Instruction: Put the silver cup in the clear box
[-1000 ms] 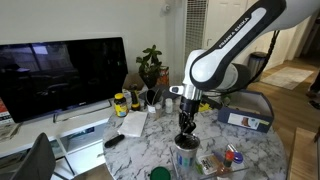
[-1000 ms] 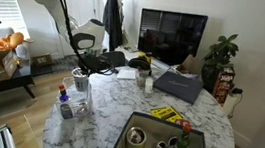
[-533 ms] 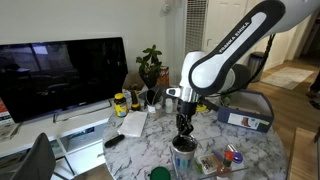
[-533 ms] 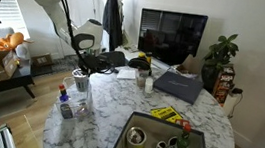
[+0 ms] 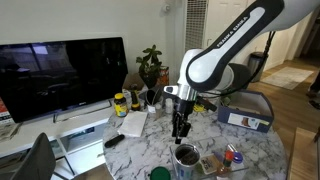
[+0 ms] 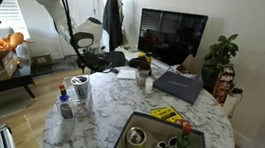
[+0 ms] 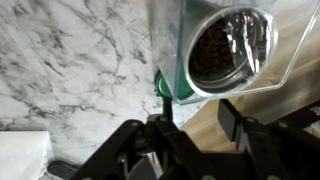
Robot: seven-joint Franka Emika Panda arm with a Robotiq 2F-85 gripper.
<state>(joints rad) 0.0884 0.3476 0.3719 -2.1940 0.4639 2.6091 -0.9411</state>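
The gripper [image 5: 179, 134] is hanging with its jaws parted and nothing between them. In the wrist view its dark fingers [image 7: 128, 150] are standing apart over the marble. Just below it the silver cup [image 5: 185, 157] is standing upright inside the clear box [image 7: 162, 40], with its dark inside facing up. The box is sitting at an edge of the white-veined marble table [image 5: 150, 140], which is also carrying a grey-blue tray [image 5: 245, 112]. A yellow-lidded jar [image 5: 120, 103] is standing farther back. Behind it, a television [image 5: 60, 75] and a potted plant [image 5: 150, 65] are lining the room's wall. A second ago the fingers were reaching down around the cup's rim. Now the gripper is sitting higher, clear of the cup, which is staying in the box.
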